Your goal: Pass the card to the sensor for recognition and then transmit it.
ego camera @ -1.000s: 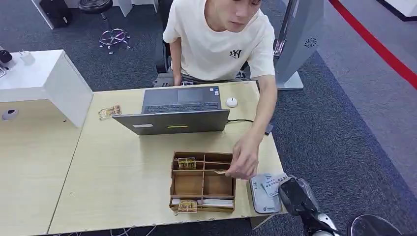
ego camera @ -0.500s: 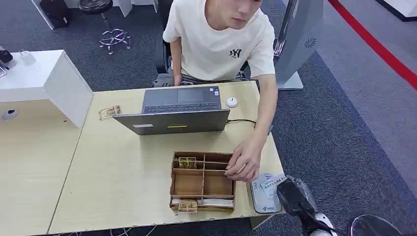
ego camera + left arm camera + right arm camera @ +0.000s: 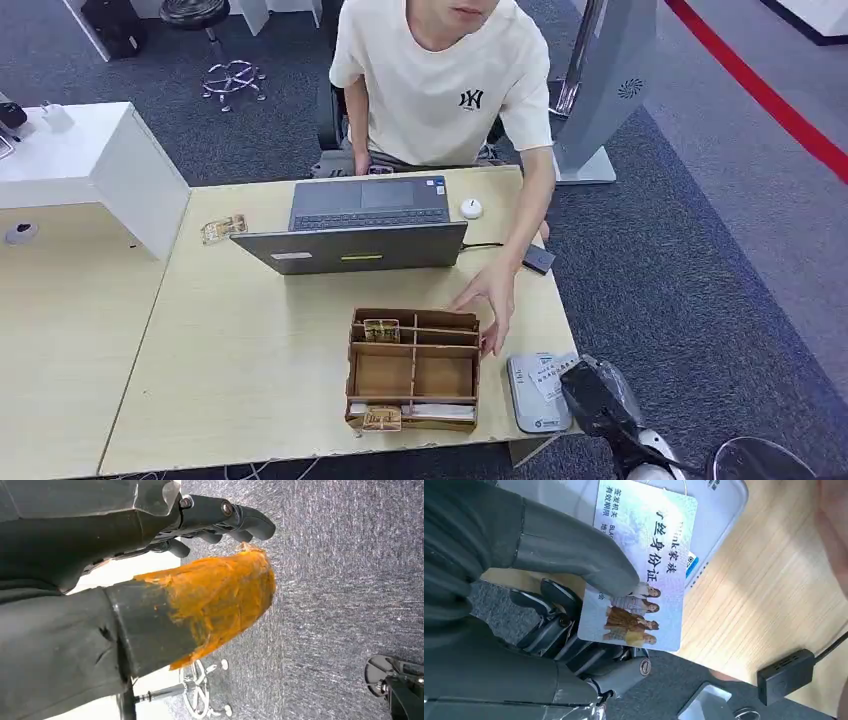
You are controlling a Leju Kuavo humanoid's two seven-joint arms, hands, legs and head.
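Card: ID card (image 3: 644, 575) pinched between thumb and fingers of right hand (image 3: 569, 595), over the grey card reader (image 3: 537, 392) at the desk's (image 3: 250, 350) edge.
Left hand (image 3: 200, 580): fingers apparently apart, holding nothing.
Person's hand (image 3: 490, 295): beside the wooden organizer (image 3: 412, 368).

1. A dark grey-blue carpet (image 3: 700, 250) covers the floor, with a red stripe (image 3: 770, 95) running diagonally across the far right corner.
2. A light wooden desk (image 3: 250, 360) fills the middle, joined on its left by a second wooden desk (image 3: 60, 330).
3. A white cabinet (image 3: 90, 165) stands on the left desk's far side.
4. A stool with a chrome star base (image 3: 232, 75) stands on the carpet beyond.
5. A tall grey panel on a flat foot (image 3: 610, 80) stands behind the desk, to the right.
6. Lighting is even and bright, with soft shadows.
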